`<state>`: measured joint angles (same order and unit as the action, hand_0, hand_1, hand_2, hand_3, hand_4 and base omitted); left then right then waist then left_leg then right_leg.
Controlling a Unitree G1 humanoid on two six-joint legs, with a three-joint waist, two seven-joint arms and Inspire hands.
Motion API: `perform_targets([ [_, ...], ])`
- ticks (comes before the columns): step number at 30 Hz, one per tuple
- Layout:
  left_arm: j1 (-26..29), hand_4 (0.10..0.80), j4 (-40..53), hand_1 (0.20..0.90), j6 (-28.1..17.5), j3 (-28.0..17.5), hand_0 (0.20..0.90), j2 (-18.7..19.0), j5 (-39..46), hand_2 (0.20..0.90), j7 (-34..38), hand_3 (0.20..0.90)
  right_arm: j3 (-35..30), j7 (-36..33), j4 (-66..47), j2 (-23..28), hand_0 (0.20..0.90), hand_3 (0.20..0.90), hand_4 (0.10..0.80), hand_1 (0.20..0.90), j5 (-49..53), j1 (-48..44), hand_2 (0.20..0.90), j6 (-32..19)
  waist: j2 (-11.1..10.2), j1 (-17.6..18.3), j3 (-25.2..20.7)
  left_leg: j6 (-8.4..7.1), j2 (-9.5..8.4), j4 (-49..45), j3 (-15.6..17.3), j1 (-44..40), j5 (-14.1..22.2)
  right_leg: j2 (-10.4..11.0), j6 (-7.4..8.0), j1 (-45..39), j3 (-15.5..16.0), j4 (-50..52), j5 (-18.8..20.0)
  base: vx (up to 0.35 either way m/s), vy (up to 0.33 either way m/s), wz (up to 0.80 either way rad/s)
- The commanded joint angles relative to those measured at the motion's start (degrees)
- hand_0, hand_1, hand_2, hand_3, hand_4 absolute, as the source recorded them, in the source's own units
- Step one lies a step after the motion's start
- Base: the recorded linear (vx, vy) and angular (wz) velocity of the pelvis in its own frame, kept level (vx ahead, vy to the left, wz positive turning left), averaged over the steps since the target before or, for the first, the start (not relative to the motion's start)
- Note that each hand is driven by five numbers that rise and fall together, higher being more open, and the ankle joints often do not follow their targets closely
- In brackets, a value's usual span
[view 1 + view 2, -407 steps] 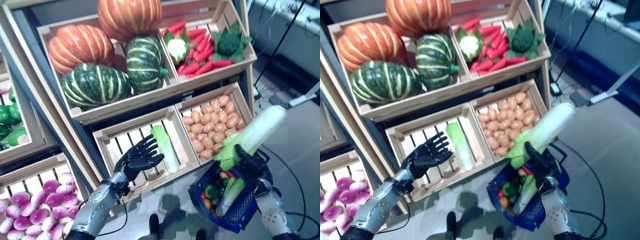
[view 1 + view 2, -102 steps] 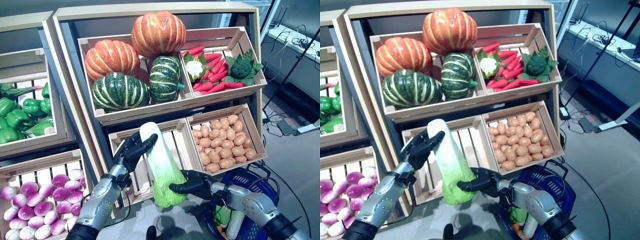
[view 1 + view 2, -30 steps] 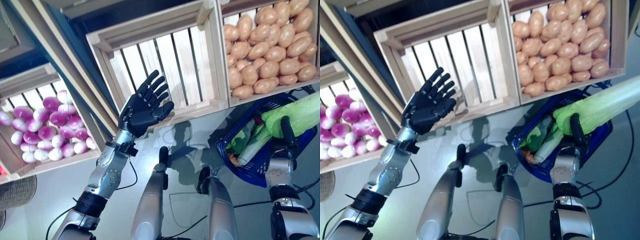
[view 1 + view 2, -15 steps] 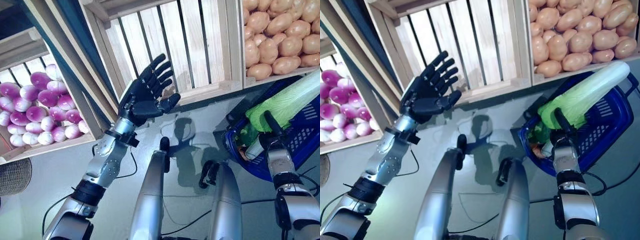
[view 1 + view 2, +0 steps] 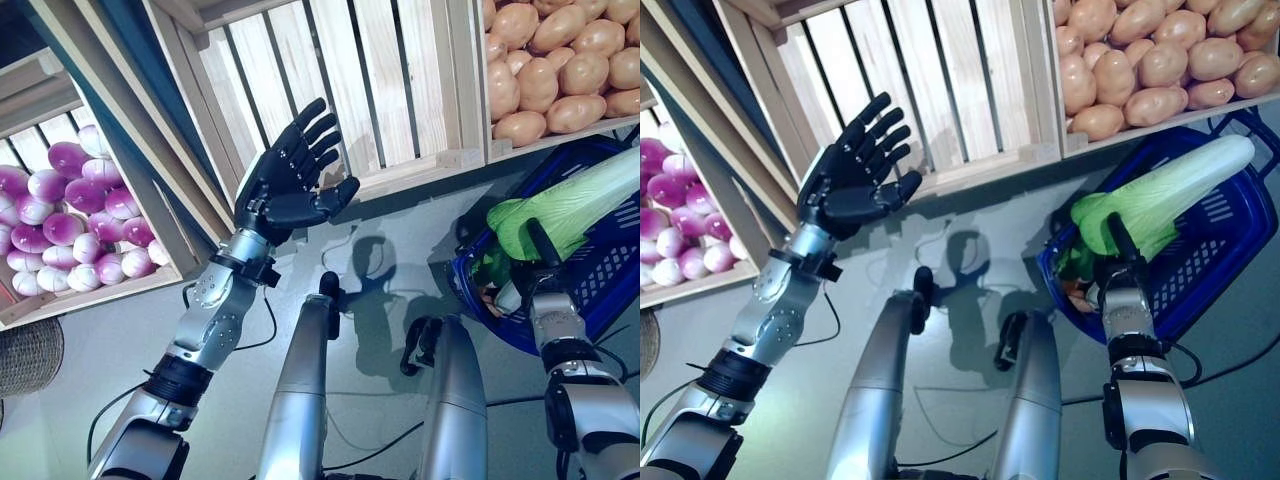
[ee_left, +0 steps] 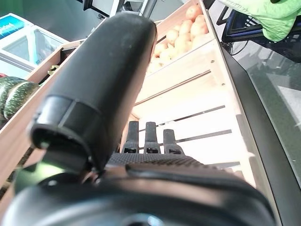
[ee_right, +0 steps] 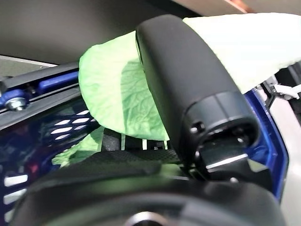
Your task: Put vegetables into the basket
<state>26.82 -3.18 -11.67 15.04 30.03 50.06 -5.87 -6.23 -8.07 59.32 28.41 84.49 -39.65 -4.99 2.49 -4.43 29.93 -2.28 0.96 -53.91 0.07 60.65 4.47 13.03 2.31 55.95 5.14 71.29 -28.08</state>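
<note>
A long pale-green Chinese cabbage (image 5: 1170, 200) lies slanted over the blue mesh basket (image 5: 1228, 245) on the floor at the right. My right hand (image 5: 1120, 272) is shut on its leafy end; in the right wrist view the thumb (image 7: 188, 84) presses over the green leaves (image 7: 117, 94), with the fingers beneath. The white stalk end points up and to the right above the basket rim. Other greens and vegetables lie inside the basket under it. My left hand (image 5: 290, 190) is open and holds nothing, raised in front of the empty slatted crate (image 5: 350, 80).
A crate of potatoes (image 5: 560, 60) stands above the basket. A crate of purple-and-white bulbs (image 5: 60, 220) is at the left, with a wicker basket (image 5: 25, 355) on the floor below it. Grey floor spreads between the shelves and me.
The camera has tilted well down. My right hand has let go of the earlier cabbage, taken the one from the crate and lowered it far down toward the basket. The left hand stays raised and open.
</note>
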Motion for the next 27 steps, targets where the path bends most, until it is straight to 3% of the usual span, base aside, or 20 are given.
perform_targets([
  [1,1.68,0.800,7.60,0.900,-8.09,-3.72,0.900,-2.64,-0.78,0.900,-0.48,0.900,-1.29,-6.62,2.20,1.56,0.300,0.300,0.400,0.300,2.47,0.99,0.300,2.10,2.94,0.36,-0.13,3.06,-1.22,-7.95,1.66,-4.86,14.36,-1.83,-1.26,-0.85,-0.96,-5.43,10.51,0.000,0.000,0.00],
  [7,1.73,0.800,8.05,0.900,-7.05,-3.71,0.900,-3.23,-1.23,0.900,0.35,0.900,-2.39,-10.86,8.22,2.08,0.300,0.300,0.400,0.300,9.60,0.61,0.300,9.33,3.13,0.01,-0.13,3.34,-1.13,-7.89,1.72,-4.98,14.48,-1.76,-1.29,-0.73,-0.66,-5.28,10.42,0.007,-0.002,0.00],
  [15,1.58,0.800,8.73,0.900,-7.17,-3.32,0.900,-3.44,-1.33,0.900,1.70,0.900,-2.85,-19.69,8.76,1.34,0.300,0.300,0.400,0.300,9.82,-0.45,0.300,9.73,3.42,-0.11,-0.13,3.49,-0.92,-5.60,1.96,-4.52,12.47,-2.02,-1.84,-0.15,-0.15,-6.94,11.99,-0.021,-0.002,0.00],
  [22,0.99,0.800,9.04,0.900,-7.27,-3.17,0.900,-3.36,-1.22,0.900,2.03,0.900,-3.64,-19.69,9.89,1.05,0.300,0.300,0.400,0.300,12.61,1.13,0.300,11.87,3.25,-0.18,-0.13,3.19,-0.96,-2.77,2.03,-6.35,11.42,-2.43,-1.56,-2.03,0.37,-9.55,13.03,0.002,-0.004,0.01],
  [23,0.77,0.800,9.08,0.900,-7.32,-3.21,0.900,-3.32,-1.34,0.900,2.08,0.900,-3.63,-20.11,9.54,0.73,0.382,0.382,0.455,0.382,12.93,1.41,0.382,12.10,3.23,-0.16,-0.13,3.11,-1.07,-2.66,1.97,-6.42,11.35,-2.52,-1.53,-2.15,0.35,-9.68,13.11,0.000,0.000,0.00],
  [24,0.77,0.800,9.00,0.900,-7.35,-3.13,0.900,-3.21,-1.10,0.900,2.21,0.900,-3.57,-20.32,9.36,0.58,0.900,0.900,0.800,0.900,13.50,1.55,0.900,12.33,3.20,-0.14,-0.13,3.04,-1.00,-2.45,1.99,-6.44,11.20,-2.52,-1.50,-2.18,0.39,-9.85,13.24,-0.004,-0.023,-0.03],
  [27,0.90,0.800,9.03,0.900,-7.44,-3.04,0.900,-2.97,-1.12,0.900,2.05,0.900,-3.91,-21.37,9.74,0.50,0.900,0.900,0.800,0.900,14.93,2.17,0.900,13.72,3.14,-0.11,-0.13,3.20,-0.84,-1.51,2.06,-6.48,10.76,-2.59,-1.40,-2.08,0.59,-10.39,13.60,-0.010,-0.019,-0.03],
])
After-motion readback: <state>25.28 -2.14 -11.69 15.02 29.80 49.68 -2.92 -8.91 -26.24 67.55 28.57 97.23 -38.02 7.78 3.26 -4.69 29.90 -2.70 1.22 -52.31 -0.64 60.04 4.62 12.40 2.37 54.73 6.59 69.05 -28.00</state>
